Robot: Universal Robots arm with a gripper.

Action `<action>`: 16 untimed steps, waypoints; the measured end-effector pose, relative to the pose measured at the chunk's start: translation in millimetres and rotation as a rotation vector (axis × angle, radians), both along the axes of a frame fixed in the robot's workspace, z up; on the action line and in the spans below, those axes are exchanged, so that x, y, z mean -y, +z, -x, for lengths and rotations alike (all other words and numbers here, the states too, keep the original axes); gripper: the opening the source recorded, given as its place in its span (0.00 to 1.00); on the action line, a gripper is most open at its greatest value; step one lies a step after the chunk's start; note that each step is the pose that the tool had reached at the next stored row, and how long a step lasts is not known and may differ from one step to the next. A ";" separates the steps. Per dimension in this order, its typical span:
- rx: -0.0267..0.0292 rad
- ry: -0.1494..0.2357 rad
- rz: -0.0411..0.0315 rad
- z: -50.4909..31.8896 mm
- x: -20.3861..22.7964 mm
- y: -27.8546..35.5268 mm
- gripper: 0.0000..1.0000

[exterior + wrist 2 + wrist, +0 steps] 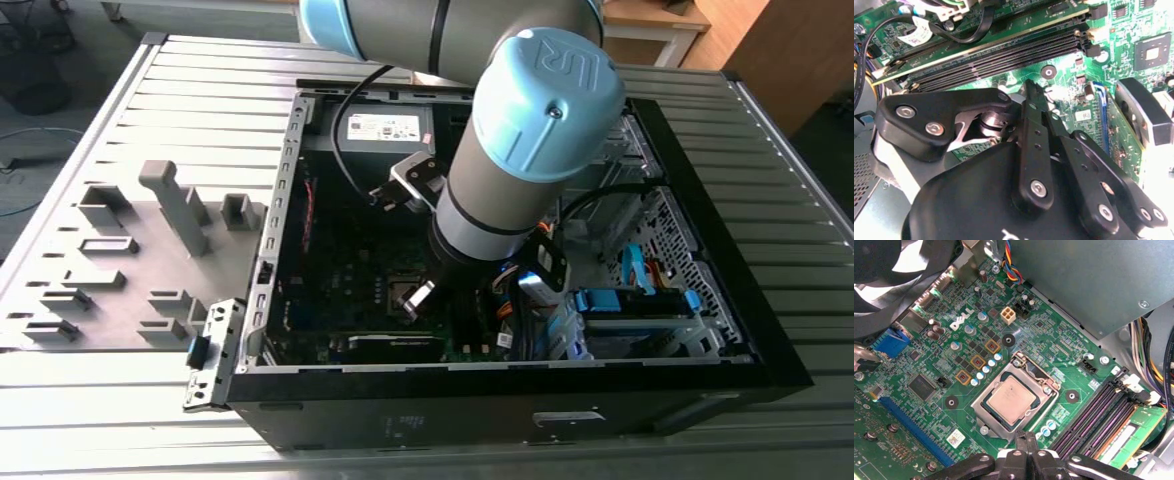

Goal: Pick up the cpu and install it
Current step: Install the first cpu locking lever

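The cpu (pixel 1011 400), a small square chip with a plain metal top, lies flat inside the open socket frame (pixel 1046 387) on the green motherboard (pixel 954 365). My gripper (pixel 1026 441) hovers just beside the socket's edge, apart from the chip, its two black fingers pressed together with nothing between them. In the second wrist view the gripper (pixel 1032 92) points down at the board close to the memory slots (pixel 1004 57). In the exterior view the gripper (pixel 418 298) reaches down into the open computer case (pixel 694 300).
Memory slots (pixel 1094 415) run right beside the socket. A grey power supply box (pixel 1089 280) and bundled cables (pixel 1149 350) crowd one side, a black fan (pixel 884 275) another. A grey fixture plate (pixel 134 250) lies at the exterior view's left of the case.
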State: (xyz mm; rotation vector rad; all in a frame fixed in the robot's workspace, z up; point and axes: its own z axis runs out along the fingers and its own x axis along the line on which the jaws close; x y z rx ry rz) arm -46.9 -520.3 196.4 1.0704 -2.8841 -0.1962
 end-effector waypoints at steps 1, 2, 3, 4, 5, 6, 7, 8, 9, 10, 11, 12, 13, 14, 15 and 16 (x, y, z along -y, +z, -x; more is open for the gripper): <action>0.0000 0.000 -0.0001 0.0 0.0 0.0 0.11; 0.0000 0.000 -0.0002 0.0 0.0 0.0 0.11; 0.0000 0.000 -0.0003 0.0 0.0 0.0 0.11; 0.0000 0.000 -0.0003 0.0 0.0 0.0 0.11; 0.0000 0.000 -0.0004 0.0 0.0 0.0 0.11; 0.0000 0.000 -0.0004 0.1 0.0 0.0 0.11; 0.0000 0.000 -0.0004 0.2 0.0 0.0 0.11; -0.0001 0.000 -0.0002 0.3 0.0 0.3 0.11; -0.0002 0.000 0.0000 0.3 0.1 1.2 0.11; -0.0001 0.000 -0.0003 0.3 0.0 1.9 0.11; -0.0001 0.000 -0.0005 0.4 0.0 2.6 0.11; -0.0001 0.000 -0.0005 0.3 0.0 3.2 0.11; 0.0000 0.000 -0.0005 0.4 0.0 3.8 0.11; 0.0000 0.000 -0.0004 0.4 0.0 4.6 0.11; -0.0001 0.000 -0.0004 0.4 0.0 5.2 0.11; -0.0001 0.000 -0.0004 0.3 -0.1 5.6 0.11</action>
